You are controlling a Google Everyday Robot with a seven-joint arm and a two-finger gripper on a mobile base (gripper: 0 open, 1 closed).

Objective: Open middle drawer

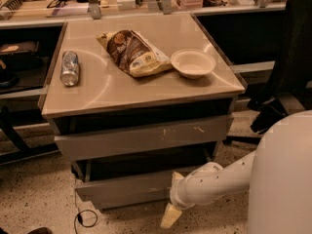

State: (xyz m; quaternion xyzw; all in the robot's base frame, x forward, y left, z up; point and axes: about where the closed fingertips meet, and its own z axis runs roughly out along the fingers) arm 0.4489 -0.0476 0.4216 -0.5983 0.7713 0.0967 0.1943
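The grey cabinet has a taller drawer front with white scratch marks (141,138) under the tabletop. Below a dark gap is the plain grey front of the middle drawer (122,188), standing slightly out from the cabinet. Its tray interior is hidden in shadow. My gripper (168,217) hangs at the end of the white arm (209,182), low in front of the right end of that plain front and near the floor. I cannot tell whether it touches the drawer.
On the beige tabletop (97,96) lie a silver can (69,68), a brown snack bag (132,52) and a white bowl (193,63). My white body (282,179) fills the lower right. A black cable (85,217) lies on the speckled floor. Dark shelving stands to the left.
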